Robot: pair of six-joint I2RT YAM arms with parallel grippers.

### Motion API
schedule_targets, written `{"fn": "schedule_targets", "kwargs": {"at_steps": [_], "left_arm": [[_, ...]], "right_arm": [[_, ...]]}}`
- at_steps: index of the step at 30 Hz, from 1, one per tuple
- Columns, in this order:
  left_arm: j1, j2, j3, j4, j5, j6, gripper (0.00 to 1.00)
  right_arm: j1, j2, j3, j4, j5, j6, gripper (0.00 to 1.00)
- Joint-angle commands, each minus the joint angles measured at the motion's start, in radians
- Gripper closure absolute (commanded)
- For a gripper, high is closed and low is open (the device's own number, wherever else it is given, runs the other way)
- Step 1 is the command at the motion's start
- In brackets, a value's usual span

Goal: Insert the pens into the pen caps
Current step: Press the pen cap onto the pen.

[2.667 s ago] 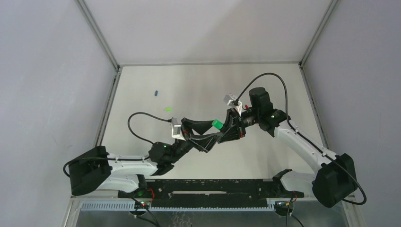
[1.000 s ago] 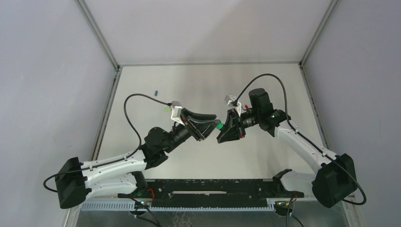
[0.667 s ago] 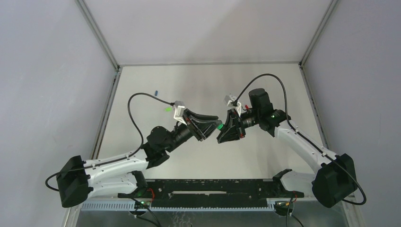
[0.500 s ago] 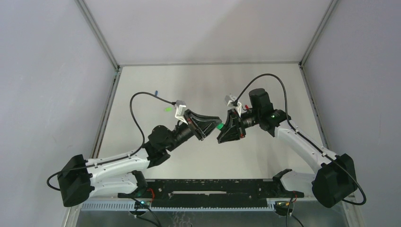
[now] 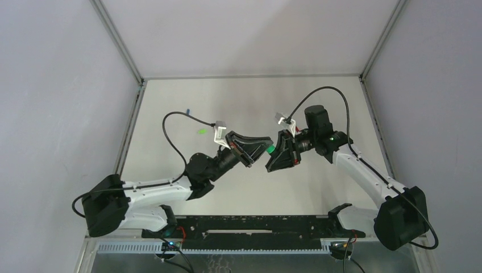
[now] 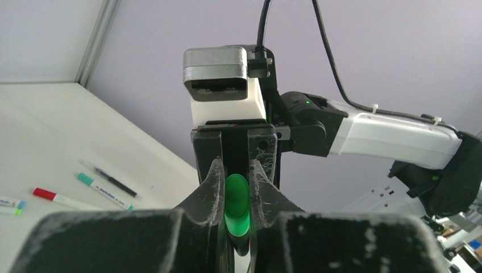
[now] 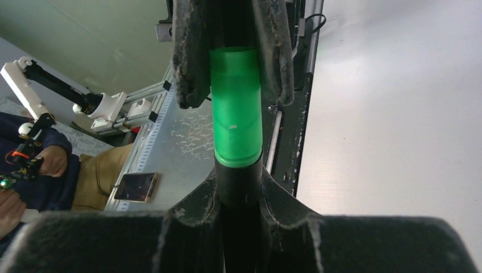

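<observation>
Desk [image 5: 170, 96], far L: blue cap [image 5: 187, 111] lies loose, no pen at it. Just R of it a lime cap [image 5: 200, 131], also loose and alone. Mid-desk: both arms raised, hands meet tip to tip above the surface. L hand [image 6: 236, 183] is narrow, pads pinching the green cap [image 7: 236, 114] at its far end. The cap's open end sits over the black marker [image 7: 239, 177], rim snug round the barrel w/ no gap in the R wrist view; can't tell if it's clicked fully home. R hand [image 7: 239, 193] is narrow, clamped on the marker barrel just below the cap rim, marker in line w/ the cap. On the desk beyond the hands (L wrist view, L to R): coloured tips [image 6: 17, 207] cropped at the frame edge, red-ended pen [image 6: 57, 199], teal-ended pen [image 6: 102, 189], thin dark pen [image 6: 116, 181]. All lie flat and near each other; too small to tell capped or not. Est. progress: marker + green cap mated or at the last push, approx. 1 pair. At least 2 caps on the desk are unfilled and the thin pens look untouched, so most of the task is left.
</observation>
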Motion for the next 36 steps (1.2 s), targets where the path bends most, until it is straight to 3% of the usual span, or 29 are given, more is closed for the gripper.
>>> {"fn": "schedule_targets", "kwargs": {"at_steps": [1,4,7,12,16,22,26,29,32,36], "left_arm": [[-0.14,0.126,-0.026,-0.077,0.168,-0.05,1.0],[-0.164,0.149,-0.065,-0.139,0.155,-0.075,1.0],[-0.173,0.176,-0.075,-0.194,0.186,-0.111,1.0],[-0.175,0.244,-0.055,-0.206,0.362,-0.201,1.0],[-0.178,0.233,-0.123,-0.189,0.438,-0.24,1.0],[-0.177,0.139,-0.134,-0.394,0.361,-0.139,1.0],[-0.166,0.008,-0.182,-0.401,0.243,-0.108,1.0],[-0.16,-0.044,-0.142,-0.429,0.192,-0.072,1.0],[-0.151,-0.065,-0.086,-0.425,0.146,-0.045,0.98],[-0.107,-0.075,-0.035,-0.353,0.143,-0.064,0.93]], "right_arm": [[0.014,-0.032,0.029,0.111,0.061,0.042,1.0],[0.012,-0.095,0.066,-0.006,0.224,-0.067,1.0],[-0.006,-0.104,0.075,0.014,0.205,-0.065,1.0],[0.048,-0.104,0.184,-0.196,0.334,-0.316,1.0],[0.0,-0.088,0.244,-0.199,0.295,-0.342,1.0],[0.026,-0.07,0.258,-0.188,0.343,-0.324,1.0],[-0.012,-0.072,0.234,-0.184,0.341,-0.31,1.0],[0.026,-0.074,0.199,-0.193,0.378,-0.346,1.0],[0.05,-0.052,0.194,-0.276,0.31,-0.417,1.0],[0.128,-0.049,0.147,-0.326,0.342,-0.517,1.0]]}}
